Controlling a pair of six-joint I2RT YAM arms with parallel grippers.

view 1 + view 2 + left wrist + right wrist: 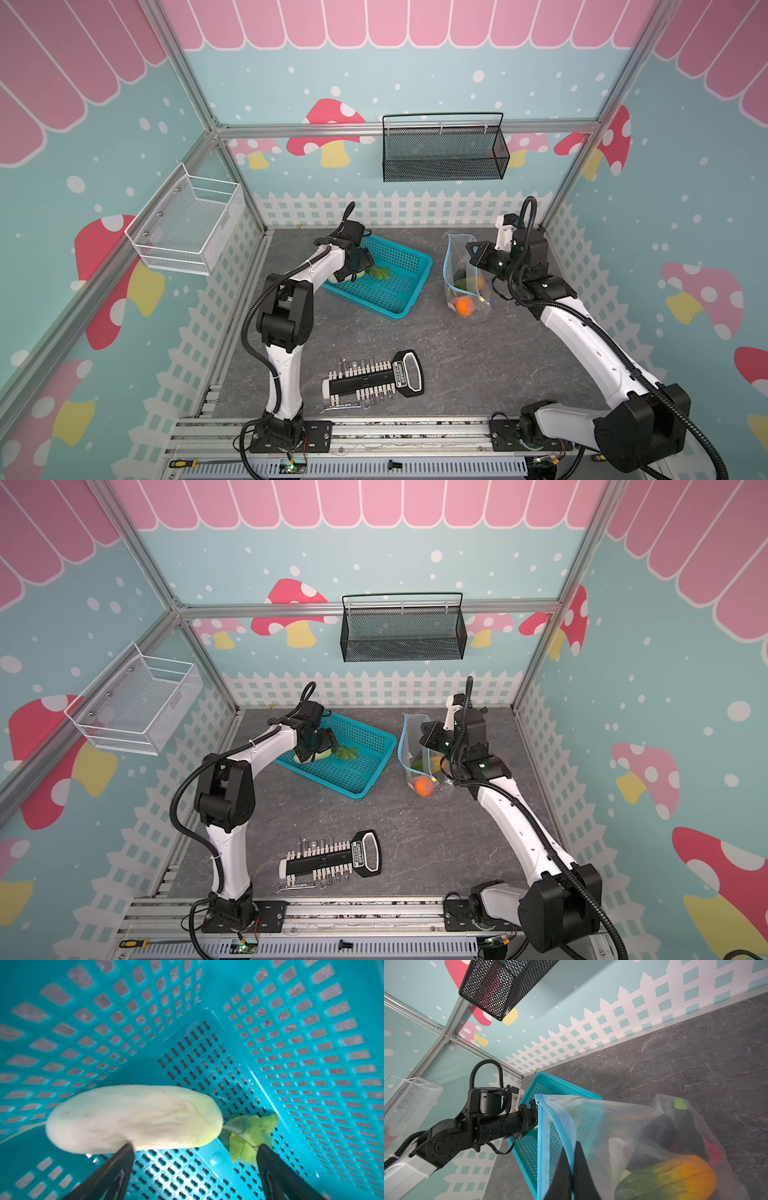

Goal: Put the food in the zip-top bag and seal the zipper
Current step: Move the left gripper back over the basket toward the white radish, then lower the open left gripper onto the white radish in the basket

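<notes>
Teal plastic lattice basket (419, 266) stands left of centre, toward the back of the grey stone-pattern table (457, 365). It holds one piece of the food: a long white vegetable (133, 1120) with crumpled green leaves (249, 1134), which lies on the slotted floor near a corner. The left gripper (195, 1147) hangs just above it with the jaws spread wide. One black fingertip is at the white body and one at the leaves; I cannot tell if they touch.

Right of the basket and apart from it, the clear crinkly zip-top bag (459, 249) stands with its mouth upward. The right gripper (571, 1147) has its jaws pressed together on the light-blue zipper strip (542, 1126) at the mouth. Inside the bag are a green-and-orange mango-shaped piece (670, 1176), a dark purple piece (675, 1132), a red piece (712, 1151) and, at the bottom, a round orange piece (462, 306). A tiny yellow tab (482, 298) shows at one end of the strip.
</notes>
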